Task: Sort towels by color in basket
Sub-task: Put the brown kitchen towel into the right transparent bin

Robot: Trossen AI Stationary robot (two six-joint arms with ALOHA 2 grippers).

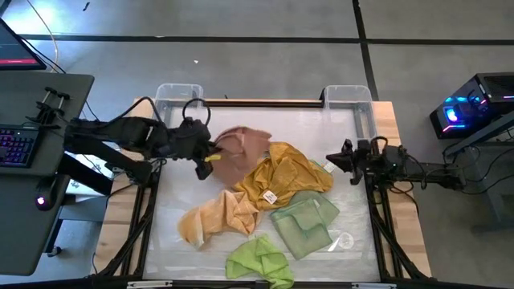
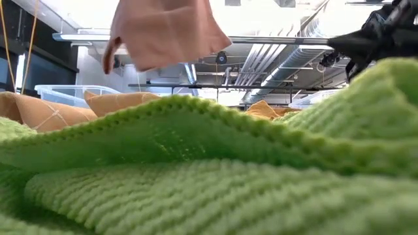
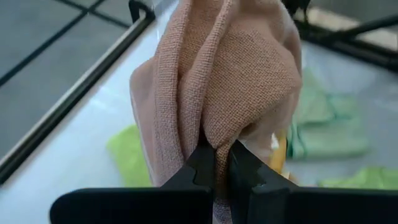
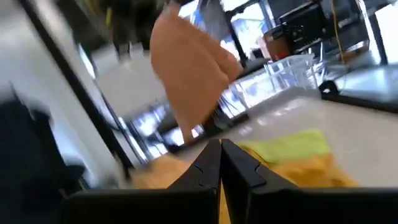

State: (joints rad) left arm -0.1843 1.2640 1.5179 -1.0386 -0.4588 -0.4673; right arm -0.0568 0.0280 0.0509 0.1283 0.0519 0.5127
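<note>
Pink-brown towel [image 3: 230,81] hangs pinched in left claw [image 3: 222,163].

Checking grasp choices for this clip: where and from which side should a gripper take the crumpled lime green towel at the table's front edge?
Judging by the high view, grip the raised fold in the middle of the crumpled lime green cloth towel, coming straight down from above. It lies bunched and apart from the pale sage green towel, so a top pinch should lift only it. The left gripper is shut on the dusty pink-brown towel; the right gripper is shut, empty.

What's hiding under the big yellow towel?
The mustard yellow towel overlaps edges of the orange-tan towel and the sage green towel. Anything beneath its middle is covered.
</note>
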